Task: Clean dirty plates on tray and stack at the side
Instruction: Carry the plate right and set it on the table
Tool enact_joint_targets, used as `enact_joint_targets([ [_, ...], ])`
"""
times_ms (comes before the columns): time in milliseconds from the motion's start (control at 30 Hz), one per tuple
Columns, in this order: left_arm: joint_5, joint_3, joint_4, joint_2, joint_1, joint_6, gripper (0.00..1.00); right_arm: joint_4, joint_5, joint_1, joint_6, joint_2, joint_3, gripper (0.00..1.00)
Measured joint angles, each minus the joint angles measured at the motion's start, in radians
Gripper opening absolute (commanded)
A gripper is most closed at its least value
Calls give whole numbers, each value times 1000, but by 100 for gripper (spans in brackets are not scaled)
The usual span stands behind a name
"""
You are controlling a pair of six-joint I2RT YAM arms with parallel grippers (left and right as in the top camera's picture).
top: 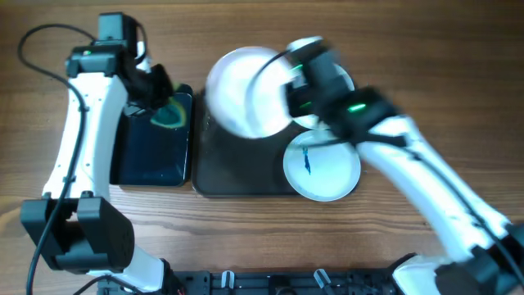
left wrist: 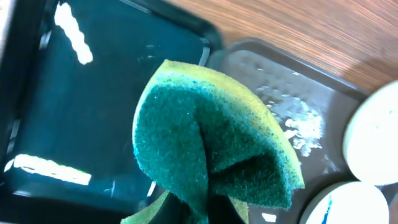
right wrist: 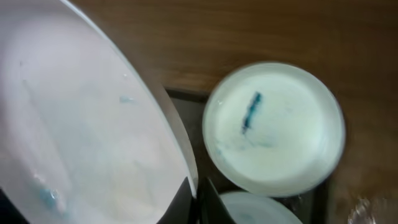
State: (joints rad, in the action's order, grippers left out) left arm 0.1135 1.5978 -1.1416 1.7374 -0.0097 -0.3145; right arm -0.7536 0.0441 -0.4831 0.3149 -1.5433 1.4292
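Note:
My right gripper (top: 291, 90) (right wrist: 198, 202) is shut on the rim of a white plate (top: 241, 90) (right wrist: 81, 124) and holds it tilted above the far part of the dark grey-brown tray (top: 233, 168). The held plate shows faint blue smears. A second plate (top: 322, 162) (right wrist: 273, 127) with a blue streak lies on the tray's right end. A third plate (right wrist: 261, 210) lies just below my right fingers and is mostly hidden under the arm in the overhead view. My left gripper (top: 160, 102) (left wrist: 199, 208) is shut on a folded green sponge (top: 172, 111) (left wrist: 211, 143).
A glossy black tray (top: 151, 152) (left wrist: 93, 112) sits left of the grey tray (left wrist: 292, 81), under the sponge. Water drops lie on the grey tray's bottom. Bare wooden table surrounds both trays.

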Motion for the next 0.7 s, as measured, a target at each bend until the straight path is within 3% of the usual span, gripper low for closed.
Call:
enact_joint_targets([
  [133,0,0,37,0,-72,0,4,-150,-179,278,27,38,1,4],
  [300,0,0,73,12,-146,-1,4,-245,-241,539,17,37,-1,4],
  [467,0,0,89,48,-187,-5,4,-212,-217,726,13,37,-76,4],
  [700,0,0,90,83,-195,-5,4,-28,-196,858,13,6,-312,4],
])
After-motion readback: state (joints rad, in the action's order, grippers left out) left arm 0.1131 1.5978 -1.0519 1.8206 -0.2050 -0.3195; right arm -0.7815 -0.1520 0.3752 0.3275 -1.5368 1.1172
